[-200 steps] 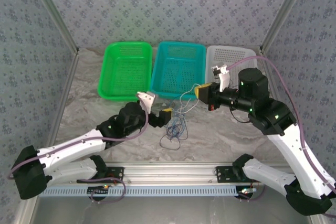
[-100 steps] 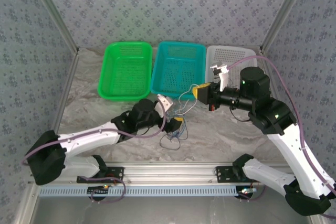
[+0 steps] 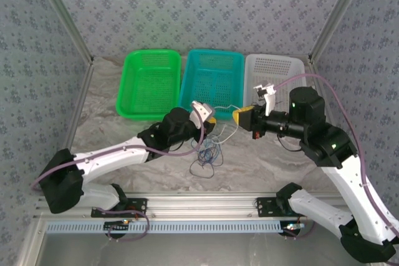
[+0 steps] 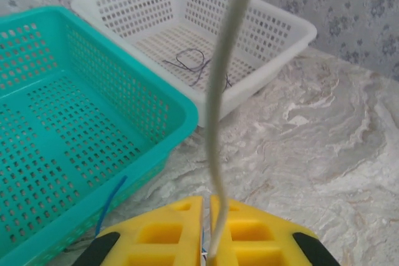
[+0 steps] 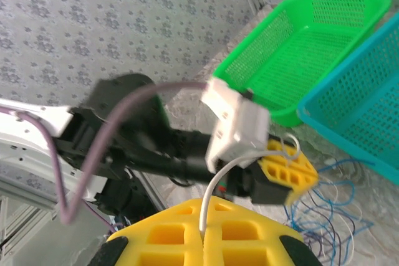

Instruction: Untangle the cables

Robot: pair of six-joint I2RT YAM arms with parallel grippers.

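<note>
1. The cables (image 3: 208, 152) are lying in a loose tangle of blue, white and dark loops on the marble-patterned table (image 3: 112, 132). They are sitting just in front of the teal basket (image 3: 184, 85), between the two arms.
2. A white cable (image 3: 226, 109) is rising out of the tangle and stretching in a short span from one gripper to the other.
3. The left gripper (image 3: 211, 118) is pinching that white cable. In its wrist view the yellow fingers (image 4: 162, 232) are pressing together, with the cable climbing straight up from the seam.
4. The right gripper (image 3: 240, 116) is facing the left one at close range and is clamping the same white cable. In its wrist view the cable is curving out from between the closed yellow pads (image 5: 168, 235).
5. Blue loops (image 5: 324, 216) are trailing on the table beneath the left gripper.
6. A thin dark cable (image 4: 192, 63) is lying by itself inside the white basket (image 4: 274, 14).
7. The green basket (image 3: 123, 85) is standing at the left end of the row.
</note>
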